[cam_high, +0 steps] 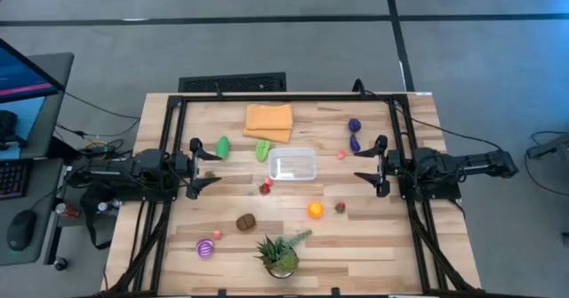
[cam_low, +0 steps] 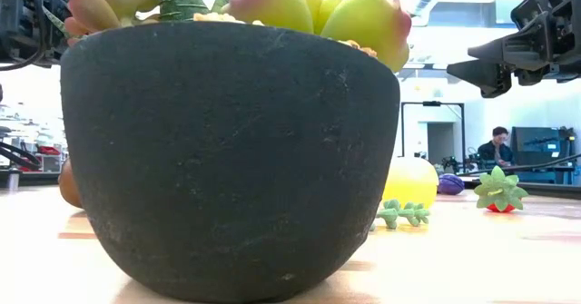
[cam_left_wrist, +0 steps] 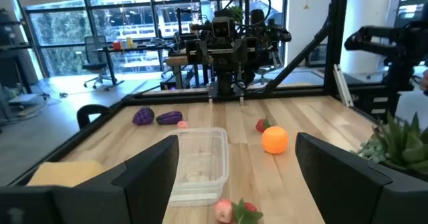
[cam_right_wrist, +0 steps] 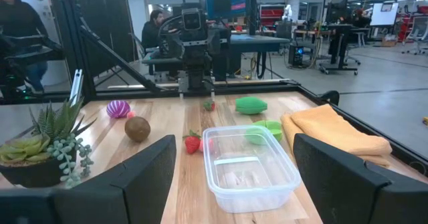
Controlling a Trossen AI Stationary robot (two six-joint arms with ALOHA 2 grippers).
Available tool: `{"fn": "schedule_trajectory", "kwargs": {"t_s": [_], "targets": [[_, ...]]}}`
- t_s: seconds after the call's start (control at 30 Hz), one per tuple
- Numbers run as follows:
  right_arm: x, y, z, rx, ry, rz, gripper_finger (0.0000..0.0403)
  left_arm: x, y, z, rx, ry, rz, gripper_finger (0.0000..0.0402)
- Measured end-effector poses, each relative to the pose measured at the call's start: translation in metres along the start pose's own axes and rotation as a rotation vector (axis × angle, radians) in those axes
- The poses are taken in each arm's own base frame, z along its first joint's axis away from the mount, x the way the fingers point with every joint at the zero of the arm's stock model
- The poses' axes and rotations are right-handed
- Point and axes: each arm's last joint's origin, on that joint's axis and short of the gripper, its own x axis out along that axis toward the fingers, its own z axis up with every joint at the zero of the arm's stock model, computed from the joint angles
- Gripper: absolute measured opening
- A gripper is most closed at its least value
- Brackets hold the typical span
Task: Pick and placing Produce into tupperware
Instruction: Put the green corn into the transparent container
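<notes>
The clear tupperware stands mid-table, empty as the right wrist view shows it. Produce lies scattered on the wood around it: two green pieces, two purple ones, an orange fruit, strawberries, a brown piece and a striped pink-purple one. My left gripper hovers open at the table's left, pointing level at the tub. My right gripper hovers open at the right, facing it.
A folded orange cloth lies beyond the tub near the far edge. A spiky potted plant stands at the near edge and fills the low view. A black frame rims the table. People sit in the room behind.
</notes>
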Motion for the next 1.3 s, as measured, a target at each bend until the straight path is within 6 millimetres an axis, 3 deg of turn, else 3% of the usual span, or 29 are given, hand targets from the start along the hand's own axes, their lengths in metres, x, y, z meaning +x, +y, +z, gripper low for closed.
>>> {"fn": "schedule_trajectory", "kwargs": {"t_s": [0.3,0.53,0.73,0.9,1.3], "targets": [[0.0,0.0,0.0001,0.206,0.0,0.0,0.0297,0.0,0.0009,0.0013,-0.022,-0.014,0.031,0.0293],[0.0,-0.0005,0.0004,0.11,-0.004,-0.018,0.0297,-0.0001,0.0016,0.0017,-0.02,-0.017,0.055,0.0293],[0.0,-0.0022,0.0011,0.106,-0.013,-0.064,0.0297,-0.0006,0.0057,0.002,0.072,-0.006,0.196,0.0293],[0.0001,-0.0046,0.0011,-0.004,-0.009,-0.1,0.0297,-0.0008,0.0067,0.0034,0.127,-0.012,0.229,0.0293],[-0.0003,-0.0053,0.0083,0.039,-0.084,-0.111,0.0297,-0.0017,0.0084,0.01,0.112,-0.076,0.284,0.0293]]}}
